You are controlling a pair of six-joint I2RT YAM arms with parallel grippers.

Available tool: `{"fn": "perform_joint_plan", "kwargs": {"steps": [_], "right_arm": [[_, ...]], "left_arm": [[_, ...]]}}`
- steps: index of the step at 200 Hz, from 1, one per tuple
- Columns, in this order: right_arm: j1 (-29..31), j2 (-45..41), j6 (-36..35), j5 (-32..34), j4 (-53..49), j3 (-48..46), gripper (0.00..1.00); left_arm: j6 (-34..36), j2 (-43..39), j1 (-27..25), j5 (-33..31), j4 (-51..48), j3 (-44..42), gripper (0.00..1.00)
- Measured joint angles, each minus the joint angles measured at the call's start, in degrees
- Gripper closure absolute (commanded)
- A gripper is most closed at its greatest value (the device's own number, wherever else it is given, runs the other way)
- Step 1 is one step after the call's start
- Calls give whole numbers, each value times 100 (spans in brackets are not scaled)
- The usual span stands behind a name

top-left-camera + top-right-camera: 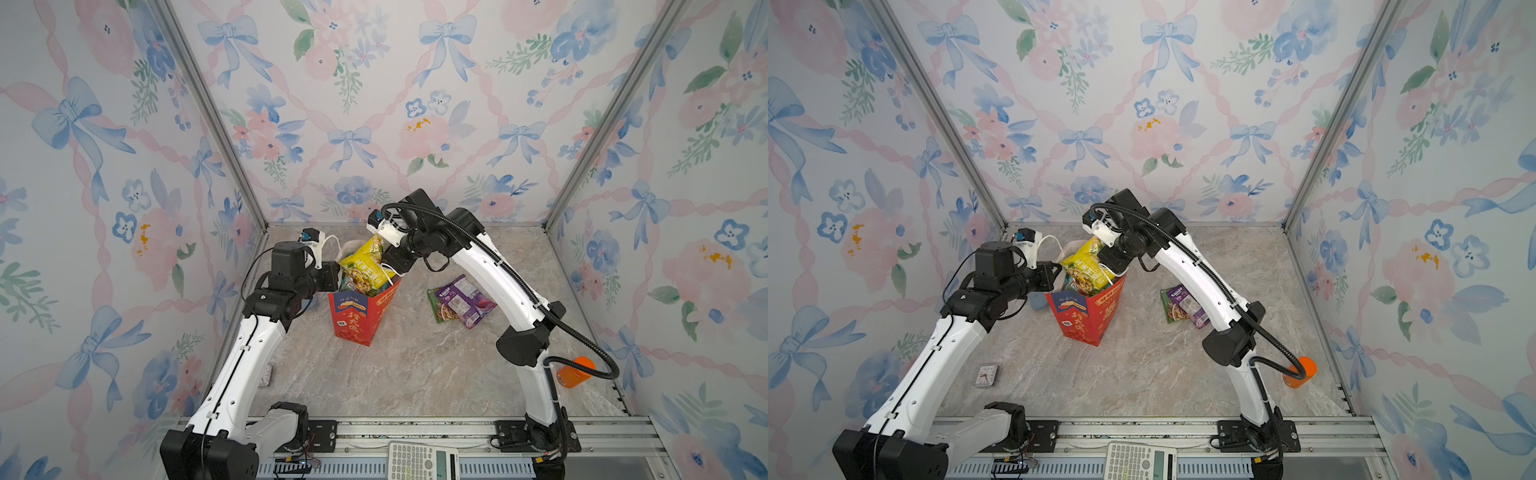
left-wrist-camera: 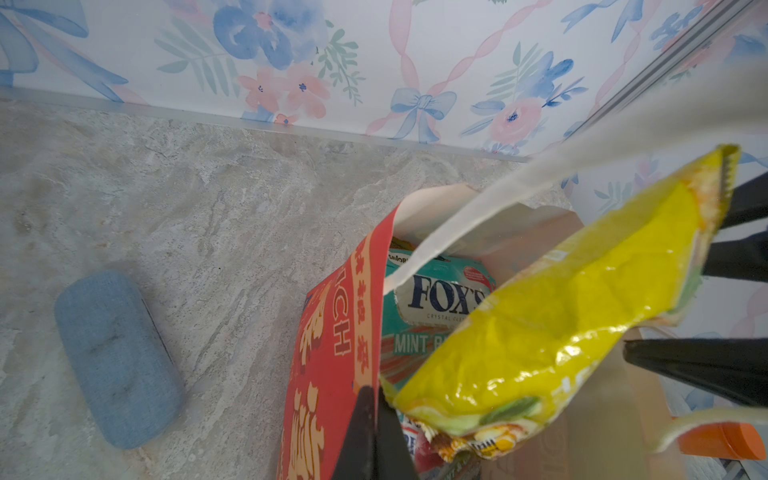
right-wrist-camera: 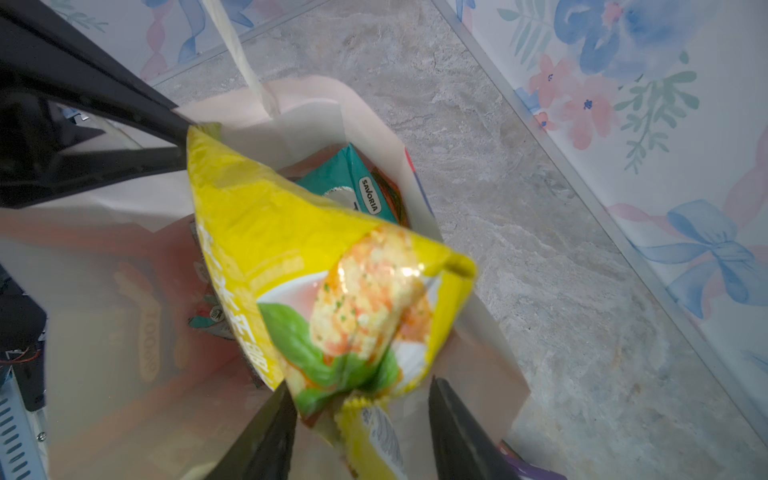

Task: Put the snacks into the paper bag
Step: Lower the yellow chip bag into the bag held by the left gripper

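The red paper bag stands upright mid-table. My left gripper is shut on the rim of its red wall. A yellow snack packet leans out of the bag's mouth. My right gripper hangs over it, open, the packet's upper end between its parted jaws. A teal FOX'S packet and others lie inside. A purple packet lies on a green one on the table to the right.
A blue fabric case lies just left of the bag. An orange bottle stands near the right wall, a small card-like thing near the left arm, a white calculator on the front rail. A white rope handle crosses above the bag.
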Motion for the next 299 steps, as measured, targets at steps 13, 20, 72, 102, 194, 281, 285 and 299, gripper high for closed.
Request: {"fn": "perform_joint_plan", "kwargs": {"steps": [13,20,72,102,194,281,285,299], "right_arm": [[0,-118,177,2,223,-74,44],[0,-214,271,2,339,-131,44],[7,-1088,964,4,1178,-726,50],[197,-1174,1263,317,1314,-702,52],[852,-400,1722,1561,964,-474,53],[732,522,1834,1805,964,-280,55],[734,542,1849,1803,966,-280,55],[734,575,1871,1784,964,-280,55]], "left_arm": [[0,0,0,-2,0,0,100],[0,0,0,-2,0,0,100],[0,0,0,-2,0,0,100],[2,0,0,0,0,0,100],[4,0,0,0,0,0,100],[90,0,7,-7,-2,0,100],[90,0,11,-7,-4,0,100],[92,0,17,-9,-15,0,100]]}}
